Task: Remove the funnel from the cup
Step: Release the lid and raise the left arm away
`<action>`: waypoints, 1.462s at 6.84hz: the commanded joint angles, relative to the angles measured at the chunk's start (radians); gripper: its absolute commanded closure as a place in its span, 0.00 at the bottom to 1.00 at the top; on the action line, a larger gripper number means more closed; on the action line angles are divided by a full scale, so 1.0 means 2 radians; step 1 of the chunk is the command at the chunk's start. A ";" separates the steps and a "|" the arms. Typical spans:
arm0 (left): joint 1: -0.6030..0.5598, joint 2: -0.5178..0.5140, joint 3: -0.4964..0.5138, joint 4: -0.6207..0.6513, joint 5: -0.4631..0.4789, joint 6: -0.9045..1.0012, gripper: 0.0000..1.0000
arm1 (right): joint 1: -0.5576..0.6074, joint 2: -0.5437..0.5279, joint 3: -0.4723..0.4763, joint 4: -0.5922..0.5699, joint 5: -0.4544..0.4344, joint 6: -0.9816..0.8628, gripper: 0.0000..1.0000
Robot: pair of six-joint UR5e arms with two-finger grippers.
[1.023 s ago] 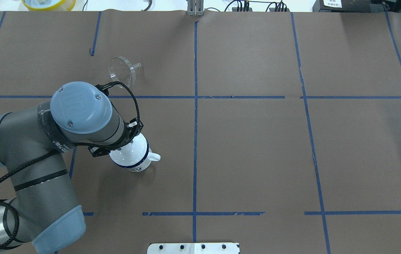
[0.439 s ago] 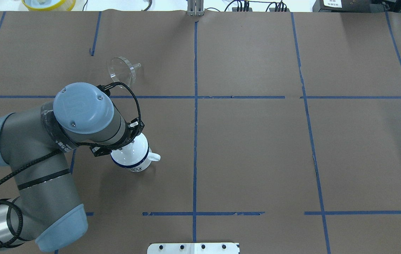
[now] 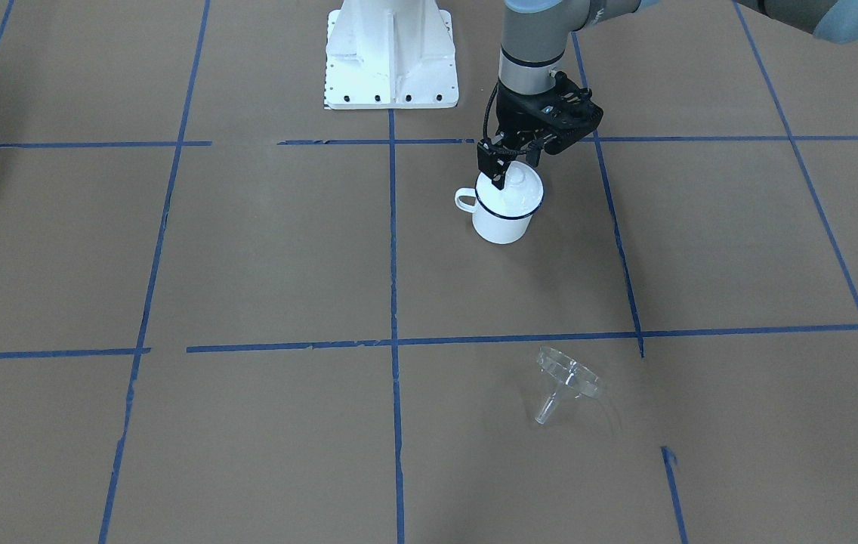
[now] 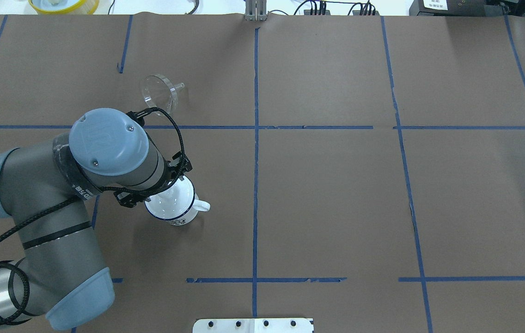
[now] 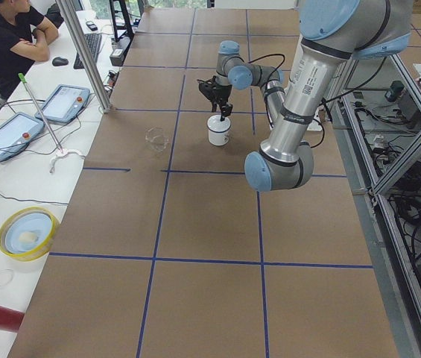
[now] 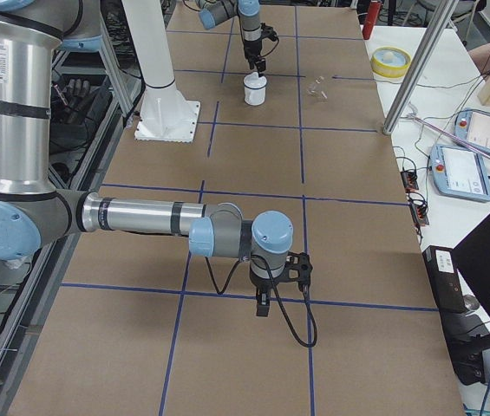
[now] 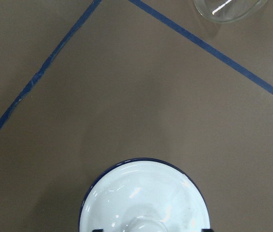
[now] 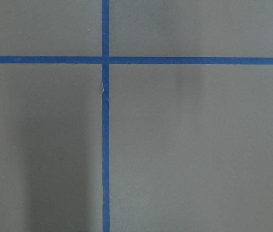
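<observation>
The clear funnel [image 3: 569, 381] lies tipped on its side on the brown table, spout pointing sideways, well apart from the cup; it also shows in the overhead view [image 4: 158, 92] and at the top of the left wrist view [image 7: 228, 9]. The cup [image 3: 501, 223], a white mug with a dark blue rim [image 7: 141, 160], stands upright with a white domed lid [image 3: 521, 190] and knob on it. My left gripper [image 3: 508, 170] hangs just over the lid, jaws open either side of the knob. My right gripper [image 6: 262, 305] shows only in the exterior right view; its jaws are open.
Blue tape lines cross the brown paper. The white robot base plate [image 3: 391, 57] stands behind the cup. A yellow-rimmed bowl [image 4: 64, 4] sits beyond the table's far left edge. The right wrist view shows only table and tape.
My left gripper has opened wider over the cup's lid. The funnel and the cup have not moved.
</observation>
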 commanded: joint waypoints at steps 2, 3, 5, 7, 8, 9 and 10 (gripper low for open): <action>-0.010 0.006 -0.017 0.004 -0.001 0.051 0.00 | 0.000 0.000 0.000 0.000 0.000 0.000 0.00; -0.045 0.013 -0.029 0.005 -0.011 0.122 0.00 | 0.000 0.000 -0.001 0.000 0.000 0.000 0.00; -0.156 0.048 -0.028 -0.001 -0.114 0.287 0.00 | 0.000 0.000 0.000 0.000 0.000 0.000 0.00; -0.261 0.106 -0.014 -0.003 -0.184 0.479 0.00 | 0.000 0.000 -0.001 0.000 0.000 0.000 0.00; -0.320 0.147 -0.003 -0.003 -0.220 0.606 0.00 | 0.000 0.000 -0.001 0.000 0.000 0.000 0.00; -0.373 0.160 0.035 -0.011 -0.250 0.692 0.00 | 0.000 0.000 -0.001 0.000 0.000 0.000 0.00; -0.419 0.176 0.079 -0.026 -0.263 0.772 0.00 | 0.000 0.000 -0.001 0.000 0.000 0.000 0.00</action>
